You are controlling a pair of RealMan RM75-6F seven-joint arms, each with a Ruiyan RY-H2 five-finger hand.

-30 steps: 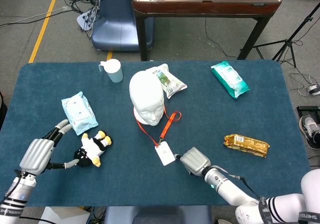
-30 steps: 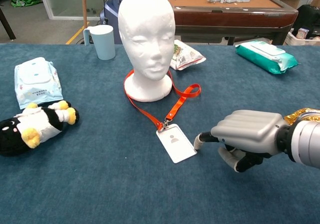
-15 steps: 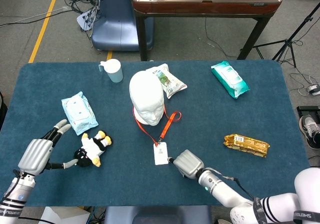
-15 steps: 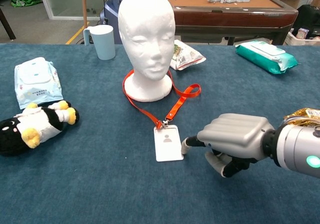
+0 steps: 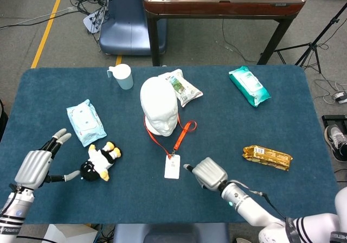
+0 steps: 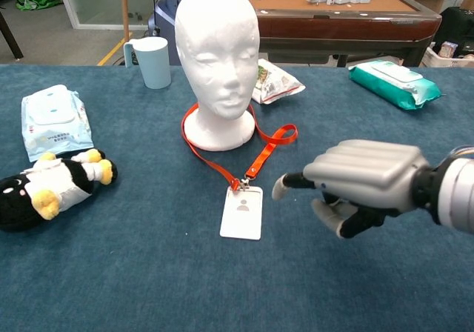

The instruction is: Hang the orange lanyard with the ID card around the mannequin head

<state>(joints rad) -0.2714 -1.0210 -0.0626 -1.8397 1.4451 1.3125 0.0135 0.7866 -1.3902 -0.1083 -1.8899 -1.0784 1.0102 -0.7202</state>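
Observation:
The white mannequin head (image 5: 159, 106) (image 6: 218, 58) stands upright mid-table. The orange lanyard (image 5: 182, 135) (image 6: 261, 152) loops around its base and lies flat on the cloth. Its white ID card (image 5: 172, 166) (image 6: 242, 212) lies in front of the head. My right hand (image 5: 209, 173) (image 6: 361, 181) hovers just right of the card, one finger pointing at it, the others curled, holding nothing. It is clear of the card. My left hand (image 5: 36, 166) is at the near left with fingers spread, empty, beside a plush penguin.
A plush penguin (image 5: 101, 161) (image 6: 46, 186), a blue wipes pack (image 5: 85, 122), a pale cup (image 5: 122, 76), a snack bag (image 5: 183, 88), a teal wipes pack (image 5: 249, 85) and a gold wrapper (image 5: 267, 156) lie around the blue table (image 5: 227, 123).
My right hand pushed the ID card leftward until it lay straight below the lanyard clip, then lifted up and away from it. My left hand drew slightly back from the penguin.

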